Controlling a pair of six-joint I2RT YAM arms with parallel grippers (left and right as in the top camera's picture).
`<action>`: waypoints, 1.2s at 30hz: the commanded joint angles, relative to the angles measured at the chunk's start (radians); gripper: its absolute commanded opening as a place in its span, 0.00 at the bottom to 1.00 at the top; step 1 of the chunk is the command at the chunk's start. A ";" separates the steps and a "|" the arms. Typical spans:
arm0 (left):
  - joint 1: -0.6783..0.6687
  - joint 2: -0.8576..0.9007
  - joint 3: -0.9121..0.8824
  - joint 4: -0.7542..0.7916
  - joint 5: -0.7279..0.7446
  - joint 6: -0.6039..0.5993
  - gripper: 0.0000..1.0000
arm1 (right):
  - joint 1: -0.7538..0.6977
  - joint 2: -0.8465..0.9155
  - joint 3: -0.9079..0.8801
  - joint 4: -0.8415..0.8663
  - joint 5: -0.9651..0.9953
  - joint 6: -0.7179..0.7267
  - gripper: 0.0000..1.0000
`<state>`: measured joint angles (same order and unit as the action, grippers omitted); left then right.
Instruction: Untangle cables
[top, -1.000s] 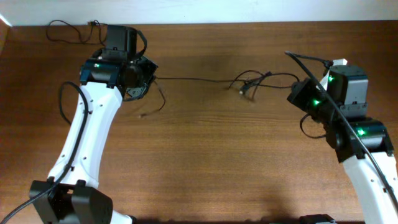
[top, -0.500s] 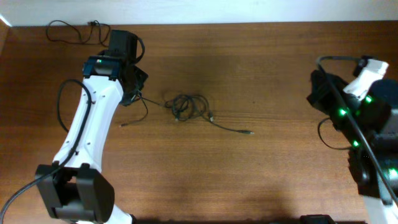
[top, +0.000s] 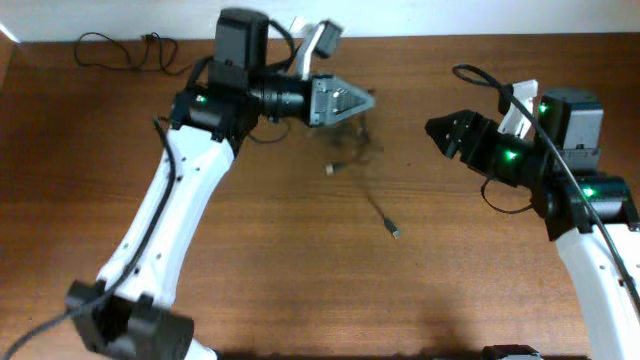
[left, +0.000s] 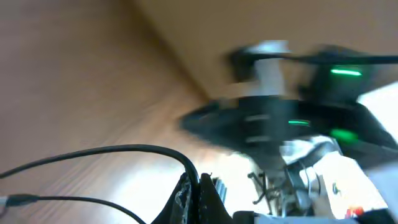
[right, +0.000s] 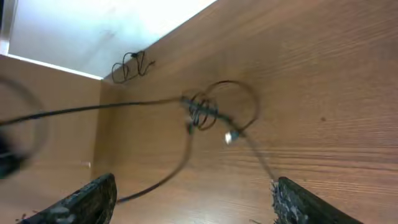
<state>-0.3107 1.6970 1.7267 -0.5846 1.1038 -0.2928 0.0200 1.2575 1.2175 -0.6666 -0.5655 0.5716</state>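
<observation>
Plainly, left gripper (top: 365, 98) pinches the knotted cables (right: 202, 113).

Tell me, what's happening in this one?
The left pincer is shut on the cables, with the knot not yet undone and loose ends trailing below it. The right pincer is open nearby, gripping nothing. One cord lies apart at the table's far left corner.
</observation>
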 joint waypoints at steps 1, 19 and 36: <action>-0.035 -0.103 0.180 0.009 0.086 0.037 0.00 | -0.005 0.000 0.010 0.017 -0.034 -0.015 0.83; -0.076 -0.102 0.316 0.153 0.172 -0.084 0.00 | -0.005 0.009 0.010 0.080 -0.239 -0.088 0.86; -0.077 -0.102 0.316 -0.024 -0.281 -0.182 0.00 | 0.029 -0.080 0.010 -0.098 -0.093 -0.218 0.87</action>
<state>-0.3904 1.5970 2.0346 -0.6342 0.8204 -0.4137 0.0254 1.1824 1.2175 -0.7620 -0.7330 0.3809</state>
